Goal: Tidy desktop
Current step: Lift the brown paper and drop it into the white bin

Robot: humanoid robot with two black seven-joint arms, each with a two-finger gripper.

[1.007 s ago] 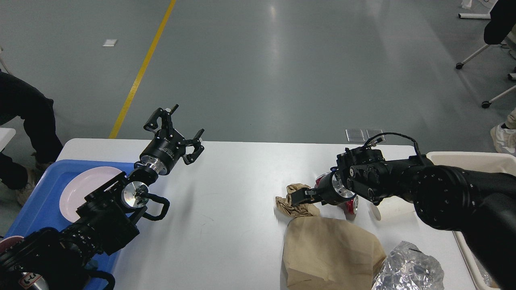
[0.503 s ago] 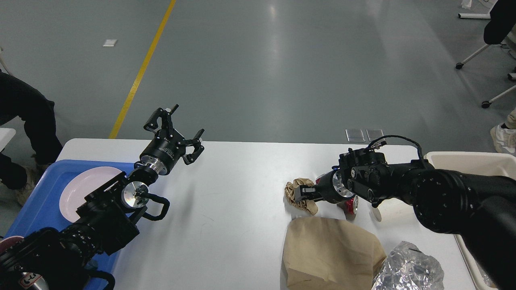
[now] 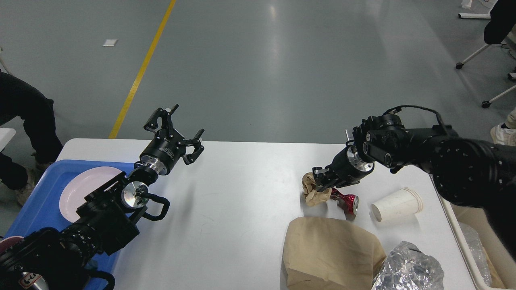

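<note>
The white desktop (image 3: pixel 234 209) fills the lower view. My right gripper (image 3: pixel 320 182) is shut on a crumpled brown paper wad (image 3: pixel 315 192), which hangs lifted just above the tabletop. Right beside it a crushed red can (image 3: pixel 347 200) lies on its side, and a white paper cup (image 3: pixel 397 204) lies tipped over further right. A large brown paper bag (image 3: pixel 330 251) and a crumpled foil sheet (image 3: pixel 407 268) rest at the front right. Over the back left of the desktop my left gripper (image 3: pixel 177 129) is held open and holds nothing.
A blue tray (image 3: pixel 44 197) at the left carries a white plate (image 3: pixel 80 189). A beige bin (image 3: pixel 469 241) stands off the right edge with clear plastic inside. A person's legs (image 3: pixel 24 117) are at far left; chair legs (image 3: pixel 483 60) stand at back right.
My right gripper has closed on the paper wad and moved up and to the right with it, uncovering the white cup. The left arm has stayed still.
</note>
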